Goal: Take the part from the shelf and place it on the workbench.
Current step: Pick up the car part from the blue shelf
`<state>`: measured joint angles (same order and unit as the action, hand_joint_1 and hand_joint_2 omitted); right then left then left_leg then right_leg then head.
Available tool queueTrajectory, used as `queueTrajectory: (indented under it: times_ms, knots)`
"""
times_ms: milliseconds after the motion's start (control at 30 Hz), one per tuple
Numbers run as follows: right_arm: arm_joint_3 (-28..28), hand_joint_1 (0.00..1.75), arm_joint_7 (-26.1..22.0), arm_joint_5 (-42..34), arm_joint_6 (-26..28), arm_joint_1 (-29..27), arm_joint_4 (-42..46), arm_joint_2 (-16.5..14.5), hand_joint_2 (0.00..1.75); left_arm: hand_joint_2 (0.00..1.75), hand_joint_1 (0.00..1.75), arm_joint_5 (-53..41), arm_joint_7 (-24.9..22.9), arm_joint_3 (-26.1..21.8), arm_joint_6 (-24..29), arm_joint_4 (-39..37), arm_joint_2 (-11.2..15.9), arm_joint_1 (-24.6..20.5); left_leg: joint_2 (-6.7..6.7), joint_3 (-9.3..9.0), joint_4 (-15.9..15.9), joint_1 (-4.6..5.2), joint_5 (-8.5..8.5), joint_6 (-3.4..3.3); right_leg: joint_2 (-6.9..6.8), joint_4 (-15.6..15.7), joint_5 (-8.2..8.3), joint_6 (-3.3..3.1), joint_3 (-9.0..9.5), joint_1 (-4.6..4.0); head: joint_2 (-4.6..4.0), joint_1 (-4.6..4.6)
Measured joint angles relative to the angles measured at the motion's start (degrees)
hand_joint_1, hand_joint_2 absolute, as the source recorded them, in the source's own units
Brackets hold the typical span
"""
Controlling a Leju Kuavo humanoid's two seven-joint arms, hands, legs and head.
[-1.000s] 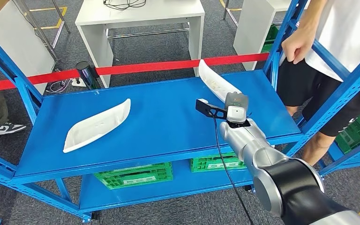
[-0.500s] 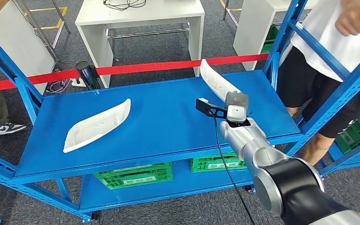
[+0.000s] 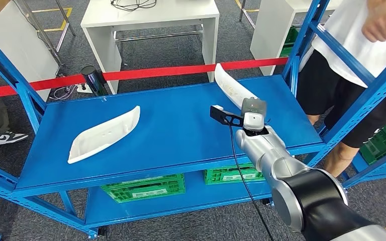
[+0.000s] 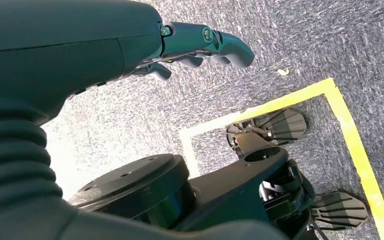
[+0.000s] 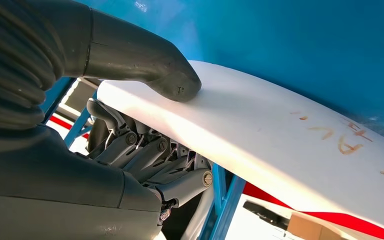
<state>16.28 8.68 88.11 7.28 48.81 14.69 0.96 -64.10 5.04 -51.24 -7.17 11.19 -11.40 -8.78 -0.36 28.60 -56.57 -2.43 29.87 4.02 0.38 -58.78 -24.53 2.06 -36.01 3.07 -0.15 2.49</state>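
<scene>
A long white curved part (image 3: 227, 84) lies tilted at the back right of the blue shelf (image 3: 181, 125). My right arm reaches over the shelf to its near end, with the right hand (image 5: 80, 170) behind the wrist camera in the head view. In the right wrist view the thumb (image 5: 150, 65) presses on top of the part (image 5: 280, 145) and the fingers (image 5: 145, 155) curl beneath its edge, so the hand grips it. My left hand (image 4: 130, 45) hangs over the carpet with its fingers apart, holding nothing.
A second white part (image 3: 103, 134) lies at the shelf's left. A person (image 3: 362, 50) stands close by the right shelf post. Red tape (image 3: 156, 72) runs behind the shelf, with a white table (image 3: 151, 17) beyond. Green crates (image 3: 146, 187) sit on the lower level.
The right part has turned and tipped up slightly in my right hand's grip. The person's hand has risen from the shelf post to chest height.
</scene>
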Motion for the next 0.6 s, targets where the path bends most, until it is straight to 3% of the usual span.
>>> queueTrajectory:
  times_ms: [600]
  knots:
    - [-0.95, 1.62, -0.32, 0.61, -0.25, 0.17, -0.01, -0.27, 1.75, 1.75, 0.00, -0.49, 0.80, 0.26, 0.00, 0.00, 0.01, -0.22, 0.00, -0.03, 0.00, 0.00, 0.00, 0.00, 0.00, 0.00, 0.00, 0.00, 0.03, 0.00, 0.00, 0.00]
